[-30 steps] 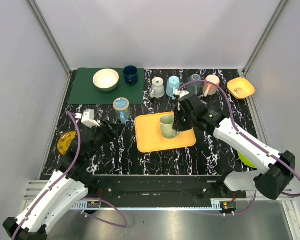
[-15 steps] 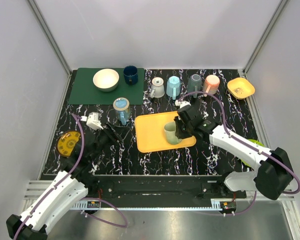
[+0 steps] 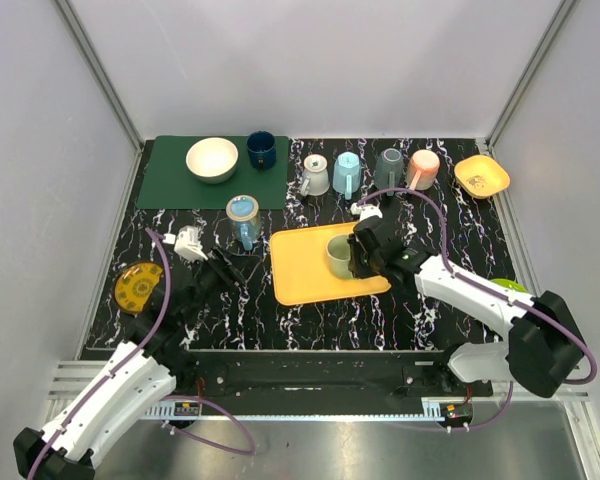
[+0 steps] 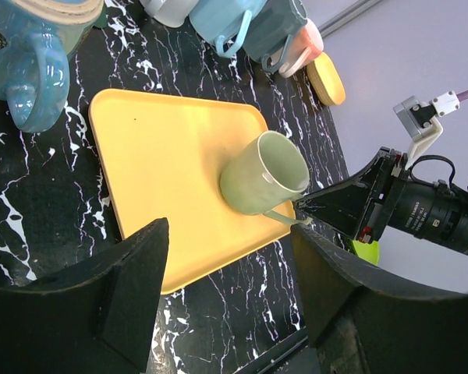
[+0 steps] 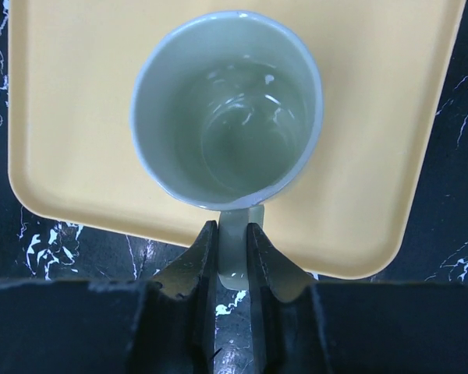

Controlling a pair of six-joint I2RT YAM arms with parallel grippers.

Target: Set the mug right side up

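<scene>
The right gripper (image 5: 232, 230) hides part of the mug (image 5: 226, 109) handle — the tray (image 5: 62, 93) runs off the top edge.

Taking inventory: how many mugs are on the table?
7: green mug on the yellow tray, dark blue mug on the green mat, blue mug by the mat's near edge, four mugs in a row behind the tray.

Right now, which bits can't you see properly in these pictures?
Right wrist view: the underside of the green mug is hidden by its own wall, so I cannot tell if it rests on the yellow tray. The right pincer grips its handle.
Left wrist view: a lime-green thing is mostly hidden behind the right arm.
Left wrist view: the blue mug is cut off by the top-left edges.
</scene>
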